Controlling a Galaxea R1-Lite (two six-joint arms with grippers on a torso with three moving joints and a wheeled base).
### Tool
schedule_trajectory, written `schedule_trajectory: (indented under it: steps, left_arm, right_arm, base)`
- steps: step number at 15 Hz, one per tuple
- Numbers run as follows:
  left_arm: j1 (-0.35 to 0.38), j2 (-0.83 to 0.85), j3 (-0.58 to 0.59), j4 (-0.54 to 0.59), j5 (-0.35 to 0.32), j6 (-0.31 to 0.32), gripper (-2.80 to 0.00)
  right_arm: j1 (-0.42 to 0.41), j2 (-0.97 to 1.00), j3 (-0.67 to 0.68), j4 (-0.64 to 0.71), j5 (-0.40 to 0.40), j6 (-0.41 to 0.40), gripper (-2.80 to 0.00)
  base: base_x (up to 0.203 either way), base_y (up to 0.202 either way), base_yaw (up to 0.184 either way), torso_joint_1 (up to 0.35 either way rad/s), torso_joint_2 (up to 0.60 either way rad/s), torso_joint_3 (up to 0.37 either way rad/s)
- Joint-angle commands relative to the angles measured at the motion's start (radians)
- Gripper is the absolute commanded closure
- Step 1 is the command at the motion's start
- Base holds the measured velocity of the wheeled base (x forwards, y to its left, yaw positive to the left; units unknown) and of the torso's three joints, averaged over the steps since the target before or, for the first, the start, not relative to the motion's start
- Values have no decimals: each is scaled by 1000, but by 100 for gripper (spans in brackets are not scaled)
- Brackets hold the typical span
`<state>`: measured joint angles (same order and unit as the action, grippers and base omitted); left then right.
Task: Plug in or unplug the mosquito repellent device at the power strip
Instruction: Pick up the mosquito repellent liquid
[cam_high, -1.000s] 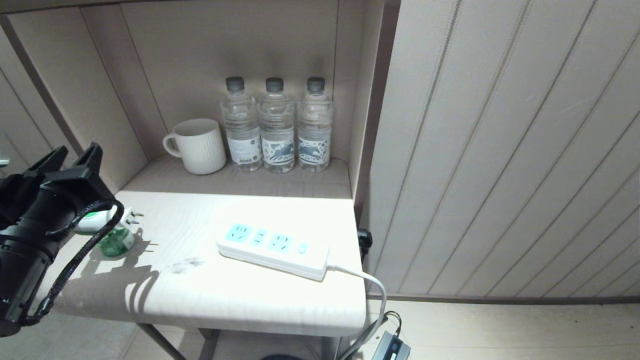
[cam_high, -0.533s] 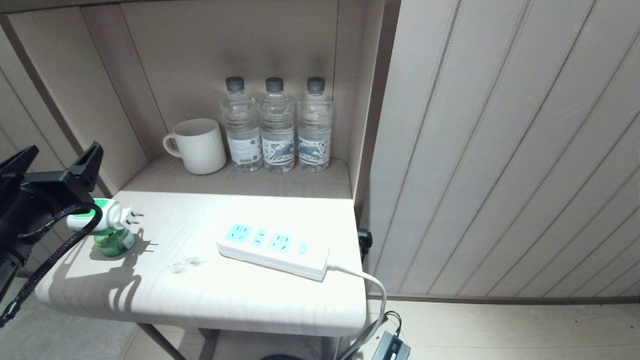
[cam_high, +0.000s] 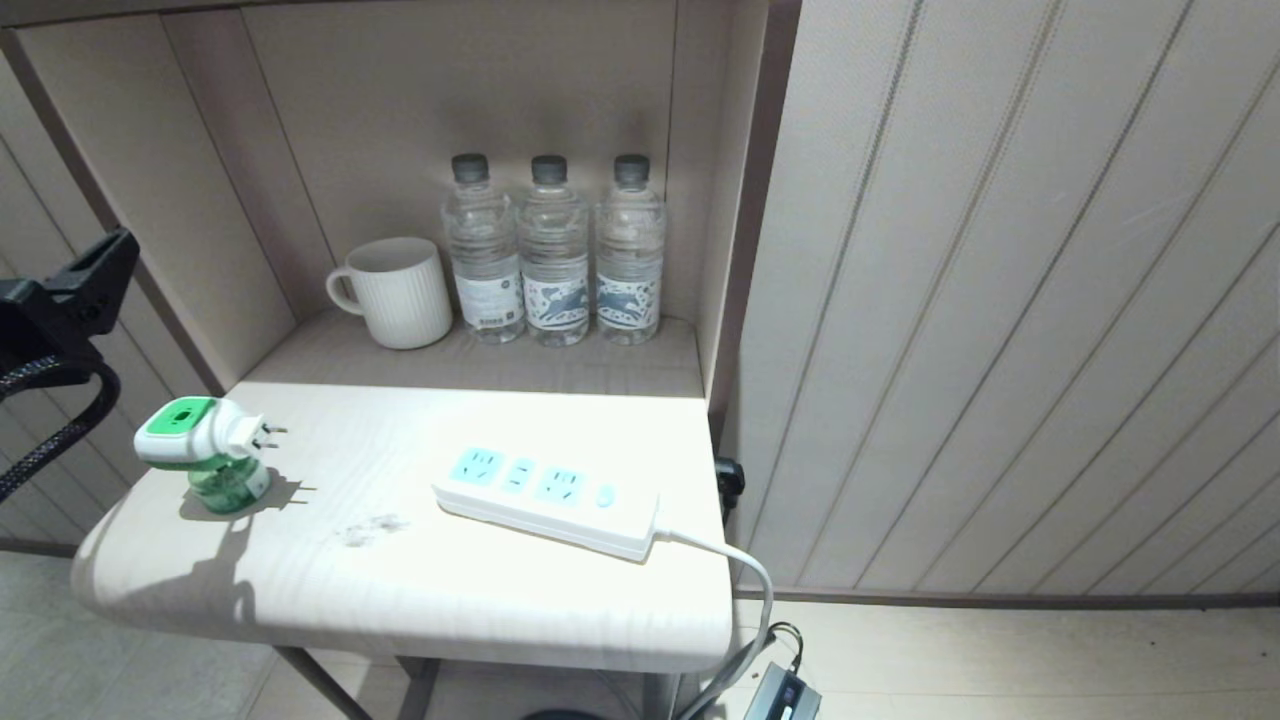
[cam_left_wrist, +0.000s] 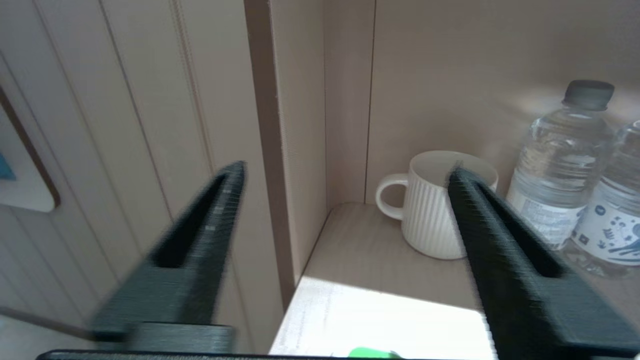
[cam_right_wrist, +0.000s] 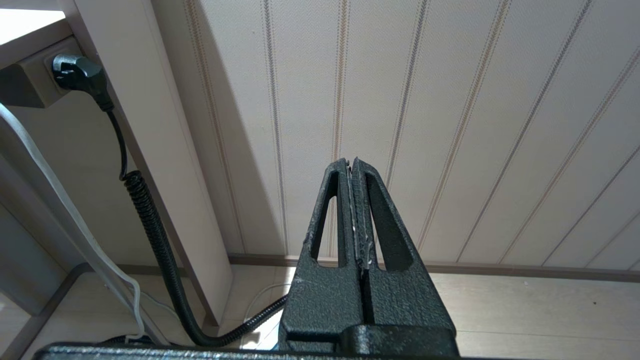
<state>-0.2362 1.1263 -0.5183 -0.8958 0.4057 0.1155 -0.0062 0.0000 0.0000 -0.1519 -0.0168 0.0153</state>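
On the table, the green-topped mosquito repellent device stands unplugged.

A brightly lit pale wooden table stands before a beige alcove, beside grooved wall panelling.

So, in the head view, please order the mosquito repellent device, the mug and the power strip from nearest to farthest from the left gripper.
Measured from the left gripper, open at the far left edge:
1. mosquito repellent device, standing on the table's left end.
2. mug, back in the niche.
3. power strip, right of the table's middle.
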Motion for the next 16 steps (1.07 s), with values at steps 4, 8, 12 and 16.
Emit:
schedule_trajectory:
  steps: [4, 8, 12, 16]
  left_arm:
    - [0, -103, -164, 212, 37, 0, 0]
    - [-1, -172, -402, 657, 33, -10, 0]
    - [-5, -155, -643, 1318, -147, -19, 0]
    - [-6, 67, -911, 1921, -391, -20, 0]
  right_arm:
    - [0, 1, 0, -1, 0, 0, 0]
    - [0, 2, 0, -1, 0, 0, 0]
    - [0, 2, 0, -1, 0, 0, 0]
    - [0, 2, 0, -1, 0, 0, 0]
  base:
    - [0, 0, 0, 0, 0, 0]
    - [0, 0, 0, 0, 0, 0]
    - [0, 0, 0, 0, 0, 0]
    - [0, 0, 0, 0, 0, 0]
